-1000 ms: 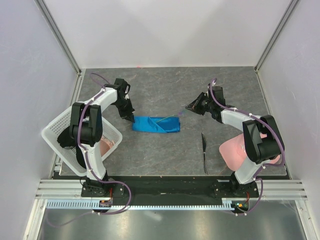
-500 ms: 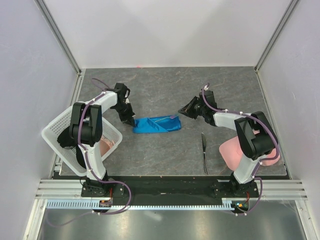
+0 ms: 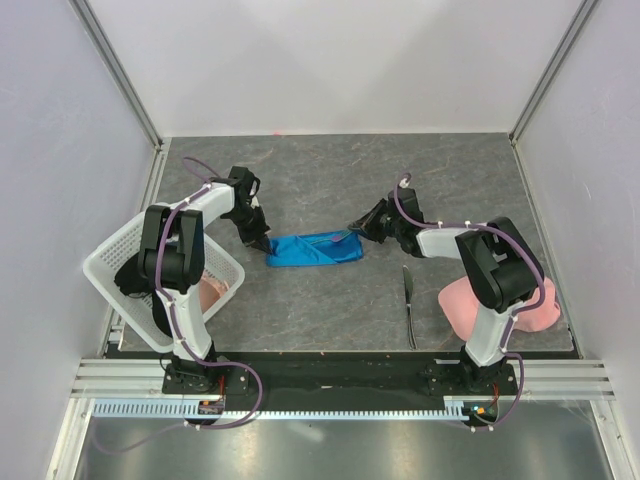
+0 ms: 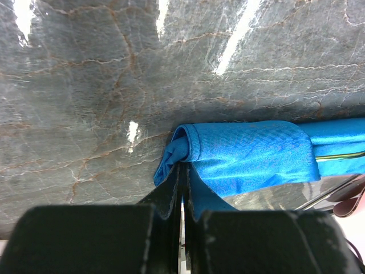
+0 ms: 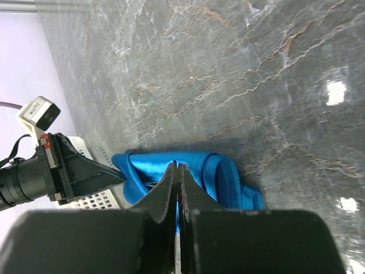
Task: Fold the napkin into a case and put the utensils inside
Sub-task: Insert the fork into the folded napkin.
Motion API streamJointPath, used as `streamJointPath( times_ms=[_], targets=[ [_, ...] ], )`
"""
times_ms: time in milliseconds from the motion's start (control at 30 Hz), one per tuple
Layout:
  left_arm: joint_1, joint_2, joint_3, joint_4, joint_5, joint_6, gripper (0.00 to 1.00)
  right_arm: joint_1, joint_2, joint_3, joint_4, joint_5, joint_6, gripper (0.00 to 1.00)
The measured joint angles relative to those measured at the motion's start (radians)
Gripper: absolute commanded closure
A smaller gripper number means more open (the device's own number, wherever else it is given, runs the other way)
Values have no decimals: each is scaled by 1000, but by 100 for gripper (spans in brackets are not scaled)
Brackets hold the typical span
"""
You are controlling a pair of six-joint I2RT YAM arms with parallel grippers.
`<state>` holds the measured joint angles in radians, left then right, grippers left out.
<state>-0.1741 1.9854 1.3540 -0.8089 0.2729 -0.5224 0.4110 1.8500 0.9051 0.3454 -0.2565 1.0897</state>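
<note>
The top camera looks down from behind over the whole table [image 3: 300,180]. Both wrist cameras sit close, viewing the case [image 3: 313,248] from opposite ends.

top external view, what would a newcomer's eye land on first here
The bright blue case stands out most, a folded strip on the grey table at mid-view, with the left gripper pinching its left end and the right gripper closed at its right end. Next comes the knife lying alone on the table to the right, beside a pale pink tray. A white basket sits tilted at the left edge.
</note>
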Motion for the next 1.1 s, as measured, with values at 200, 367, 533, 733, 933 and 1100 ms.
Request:
streamJointPath(
  times_ms=[200, 367, 533, 733, 933, 1100],
  targets=[
    [0, -2, -3, 3, 0, 0, 98, 16, 1, -26, 25, 19, 16, 100],
    [0, -2, -3, 4, 1, 0, 98, 26, 0, -43, 28, 41, 30, 100],
    [0, -4, -5, 5, 0, 0, 98, 43, -26, -65, 12, 60, 39, 100],
    [0, -6, -7, 8, 0, 0, 98, 53, -82, -69, -22, 71, 28, 100],
    [0, -10, -12, 11, 0, 0, 98, 59, -91, -96, -33, 71, 12, 100],
    [0, -13, -14, 12, 1, 0, 98, 63, -91, -102, -74, 67, -7, 85]
  ],
)
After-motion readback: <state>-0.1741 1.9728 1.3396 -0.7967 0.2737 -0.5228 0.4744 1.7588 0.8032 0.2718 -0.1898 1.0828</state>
